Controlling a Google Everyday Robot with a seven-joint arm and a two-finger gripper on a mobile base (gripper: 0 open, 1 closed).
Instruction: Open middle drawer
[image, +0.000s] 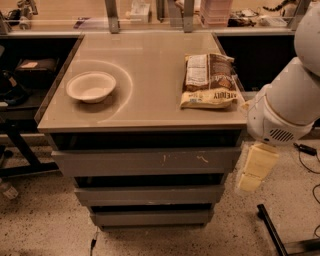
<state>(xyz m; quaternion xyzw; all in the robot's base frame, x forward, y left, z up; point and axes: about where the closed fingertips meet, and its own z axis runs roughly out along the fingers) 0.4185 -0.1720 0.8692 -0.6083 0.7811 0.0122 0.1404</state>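
The drawer cabinet stands in the middle of the camera view with three grey fronts stacked. The top front (145, 161) carries white scratch marks. The middle drawer (149, 194) is the plain grey front below it, handleless and shut, flush with its neighbours. The bottom front (152, 217) looks narrower. My gripper (254, 170) is cream-coloured and hangs down from the white arm (285, 110) just right of the cabinet, level with the top and middle fronts and a little apart from them. It holds nothing that I can see.
On the cabinet top (150, 95) lie a white bowl (91, 86) at the left and a snack bag (209, 81) at the right. Dark shelving (25, 75) stands to the left. A black bar (272, 232) and cables (305, 150) lie on the floor at the right.
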